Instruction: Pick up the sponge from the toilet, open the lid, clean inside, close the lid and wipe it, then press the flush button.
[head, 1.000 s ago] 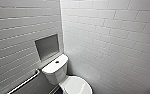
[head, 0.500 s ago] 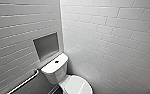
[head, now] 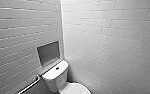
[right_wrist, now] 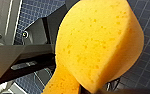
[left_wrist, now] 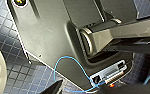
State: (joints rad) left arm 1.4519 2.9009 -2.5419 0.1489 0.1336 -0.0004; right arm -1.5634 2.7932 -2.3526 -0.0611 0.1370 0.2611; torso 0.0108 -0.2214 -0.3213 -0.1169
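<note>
The right gripper's (right_wrist: pixel 84 89) fingers are clamped on the sponge (right_wrist: pixel 96 45), pinching its lower end so that the foam folds and narrows there. Above the pinch the thick orange-yellow block spreads wide and rounded, its pitted face close to the right wrist camera. The sponge hangs in the air over a floor (right_wrist: pixel 147 62) of small dark blue tiles with pale joints, touching nothing but the fingers. Grey and dark parts of the robot's own body stand beside it. For the left gripper (left_wrist: pixel 86 91) I cannot tell whether it is open or closed; dark shapes show at the edge of the left wrist view, under the robot's wide grey plate, with a thin blue cable (left_wrist: pixel 66 62) looping across it to a small socket. The same dark blue floor lies behind, and a pale curved edge shows at one side, too little of it to name. Further out, in the head view, the toilet (head: pixel 56 81) stands in the corner of two walls of white oblong tiles. The flush button (head: pixel 57 67) sits dark in the middle of the tank top, and the lid (head: pixel 77 89) lies down over the bowl. A recessed niche (head: pixel 48 53) opens in the wall just behind the tank, and a metal grab rail (head: pixel 29 85) runs along that wall beside the toilet.
</note>
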